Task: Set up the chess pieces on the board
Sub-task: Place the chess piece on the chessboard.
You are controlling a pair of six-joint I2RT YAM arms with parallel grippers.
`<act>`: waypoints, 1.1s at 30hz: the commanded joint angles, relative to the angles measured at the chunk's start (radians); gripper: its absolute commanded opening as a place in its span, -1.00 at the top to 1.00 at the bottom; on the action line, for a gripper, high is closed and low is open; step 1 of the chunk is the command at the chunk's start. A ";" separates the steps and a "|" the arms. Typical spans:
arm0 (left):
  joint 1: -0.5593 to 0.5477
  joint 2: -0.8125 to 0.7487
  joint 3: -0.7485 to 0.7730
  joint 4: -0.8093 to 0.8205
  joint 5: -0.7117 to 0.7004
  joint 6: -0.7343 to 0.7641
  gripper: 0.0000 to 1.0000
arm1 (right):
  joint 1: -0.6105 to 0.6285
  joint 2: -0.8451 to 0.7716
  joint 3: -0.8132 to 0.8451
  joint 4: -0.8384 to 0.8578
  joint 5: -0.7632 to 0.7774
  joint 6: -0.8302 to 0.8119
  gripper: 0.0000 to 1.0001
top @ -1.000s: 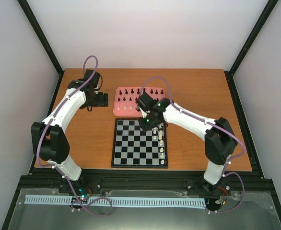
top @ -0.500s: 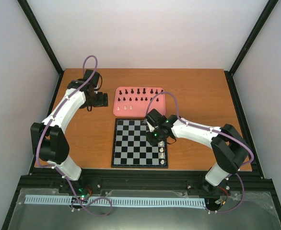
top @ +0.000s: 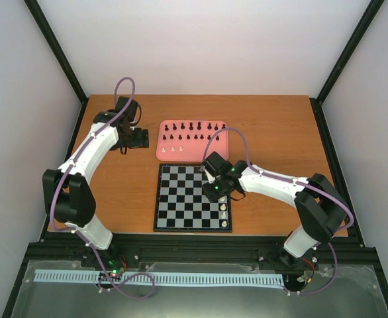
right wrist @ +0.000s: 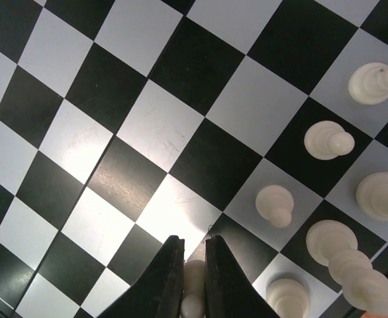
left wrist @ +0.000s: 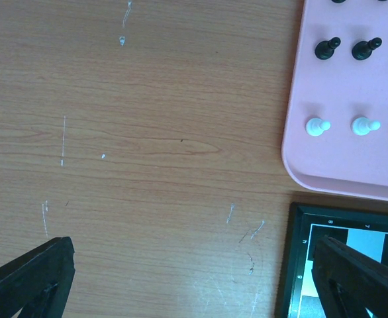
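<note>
The checkered board [top: 181,199] lies near the table's front, with several cream-white pieces [top: 224,211] down its right side. My right gripper [top: 216,185] hangs low over the board's right part. In the right wrist view it [right wrist: 193,255] is shut on a cream-white piece [right wrist: 194,285], just above the squares beside other white pieces [right wrist: 275,204]. My left gripper [top: 134,138] rests over bare table left of the pink tray [top: 164,149]; its fingers [left wrist: 28,278] stand wide apart with nothing between them. The board's corner [left wrist: 300,265] shows there.
The pink tray [left wrist: 339,165] behind the board holds rows of black pieces [top: 191,126] and three white ones [left wrist: 316,126]. Black frame posts stand at the table's corners. The right arm's purple cable arcs over the tray's right end.
My right gripper has come from the tray's front edge down over the board's right side with the white piece, and has since shifted only slightly. The left arm has not moved.
</note>
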 commanded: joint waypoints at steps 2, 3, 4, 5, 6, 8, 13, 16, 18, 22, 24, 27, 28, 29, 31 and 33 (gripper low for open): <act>-0.005 -0.017 0.002 0.012 -0.006 0.002 -0.99 | 0.005 -0.032 -0.010 -0.028 0.023 -0.004 0.78; -0.005 -0.017 0.001 0.012 -0.006 0.002 -0.99 | 0.005 -0.032 -0.014 -0.030 0.025 -0.003 0.78; -0.005 -0.016 0.000 0.012 -0.006 0.002 -0.99 | 0.005 -0.032 -0.015 -0.032 0.027 -0.006 0.79; -0.005 -0.015 0.001 0.014 -0.007 0.002 -0.99 | 0.005 -0.029 -0.016 -0.034 0.027 -0.010 0.79; -0.005 -0.015 0.001 0.013 -0.006 0.002 -0.99 | 0.005 -0.022 -0.015 -0.034 0.027 -0.013 0.78; -0.004 -0.018 0.001 0.013 -0.007 0.002 -0.99 | 0.005 -0.017 -0.015 -0.034 0.028 -0.017 0.79; -0.005 -0.020 -0.001 0.012 -0.009 0.002 -0.99 | 0.005 -0.015 -0.034 -0.015 0.023 -0.014 0.78; -0.004 -0.019 -0.001 0.012 -0.008 0.002 -0.99 | 0.005 -0.007 -0.040 0.002 0.028 -0.017 0.75; -0.005 -0.018 0.000 0.011 -0.009 0.002 -0.99 | 0.005 0.004 -0.037 0.009 0.033 -0.017 0.73; -0.005 -0.016 0.002 0.011 -0.008 0.002 -0.99 | 0.005 0.015 -0.032 0.021 0.031 -0.017 0.72; -0.005 -0.015 0.001 0.011 -0.009 0.002 -1.00 | 0.005 0.021 -0.027 0.023 0.034 -0.017 0.72; -0.005 -0.016 -0.001 0.012 -0.008 0.002 -1.00 | 0.005 0.034 -0.025 0.024 0.041 -0.020 0.71; -0.005 -0.014 -0.002 0.012 -0.007 0.003 -0.99 | 0.005 0.036 -0.025 0.025 0.041 -0.021 0.71; -0.005 -0.014 0.000 0.012 -0.008 0.002 -0.99 | 0.005 0.040 -0.024 0.025 0.045 -0.022 0.68; -0.005 -0.013 0.000 0.014 -0.009 0.002 -0.99 | 0.005 0.048 -0.019 0.026 0.050 -0.025 0.65; -0.005 -0.013 -0.002 0.013 -0.009 0.002 -1.00 | 0.005 0.051 -0.016 0.024 0.055 -0.029 0.65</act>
